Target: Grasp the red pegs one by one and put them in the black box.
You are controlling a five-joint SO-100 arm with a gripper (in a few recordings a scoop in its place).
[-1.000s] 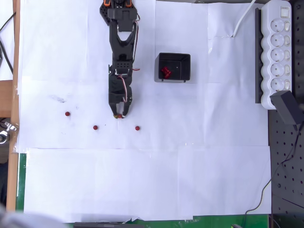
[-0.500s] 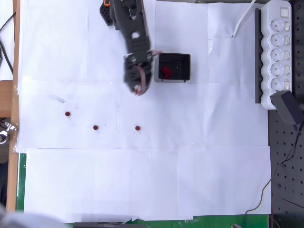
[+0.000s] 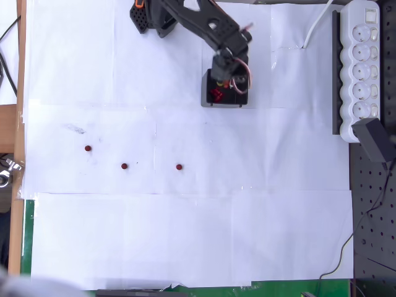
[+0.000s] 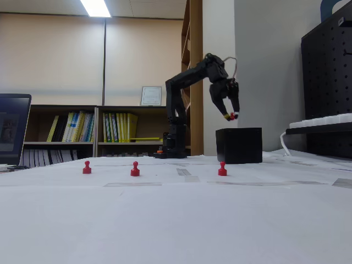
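We see the gripper (image 4: 231, 116) poised above the black box (image 4: 238, 145), clamped on a red peg (image 4: 232, 116). Three red pegs (image 3: 124, 166) stand in a row on the white paper (image 3: 185, 235), in front of the box and to its left.

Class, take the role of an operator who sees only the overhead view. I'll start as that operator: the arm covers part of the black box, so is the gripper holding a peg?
Observer: Yes. In the fixed view the gripper pinches a red peg.
Operator: Is it inside the black box yet?
Observer: No. It hangs above the black box, clear of its top edge.
Operator: Are the three pegs on the paper upright?
Observer: Yes, all three stand on their bases.
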